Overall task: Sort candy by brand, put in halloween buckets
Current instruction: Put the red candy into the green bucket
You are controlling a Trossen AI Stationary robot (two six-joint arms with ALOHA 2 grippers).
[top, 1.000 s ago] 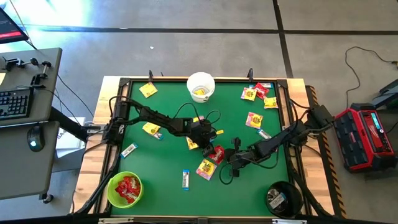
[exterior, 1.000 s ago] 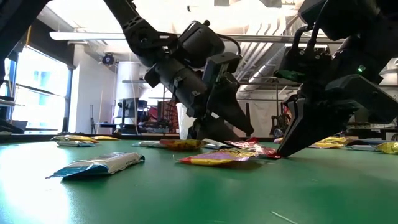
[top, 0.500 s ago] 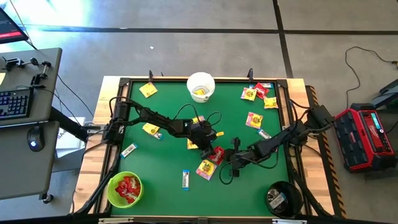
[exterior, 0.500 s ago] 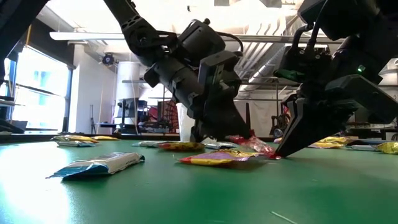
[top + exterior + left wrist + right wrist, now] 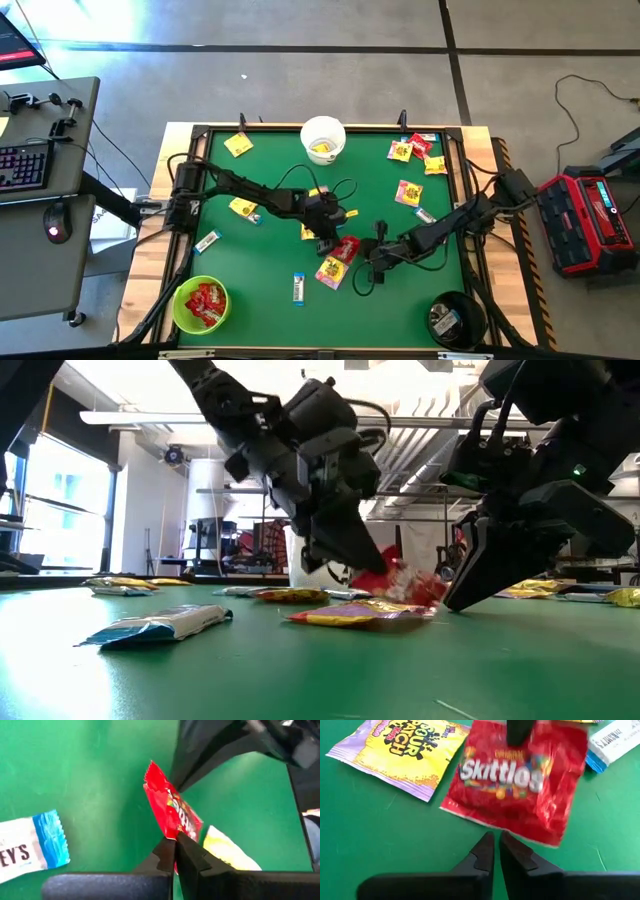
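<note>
Two tools meet near the middle of the green counter [image 5: 270, 290]. Nearest in the low view lies a white-and-blue bar [image 5: 160, 625], flat on the green, and beyond it a yellow packet [image 5: 350, 614] rests flat just under the action. Above that yellow packet the left tool [image 5: 362, 568] has its fingers pinched tight on one edge of a red packet [image 5: 405, 582], which hangs tilted and clear of the counter; the left wrist view shows the same red packet [image 5: 172, 815] clamped between the fingertips. Just beside it, the right tool [image 5: 496, 851] points down at the counter with its fingers nearly together and nothing between them, its tips close to the red packet's lower edge. Seen from above, the lime green bucket [image 5: 200, 304] with red packets inside sits at the near left corner, the black bucket [image 5: 456, 319] at the near right corner, and the white bucket [image 5: 323, 139] at the far edge. More yellow and red packets lie scattered toward the far right corner.
</note>
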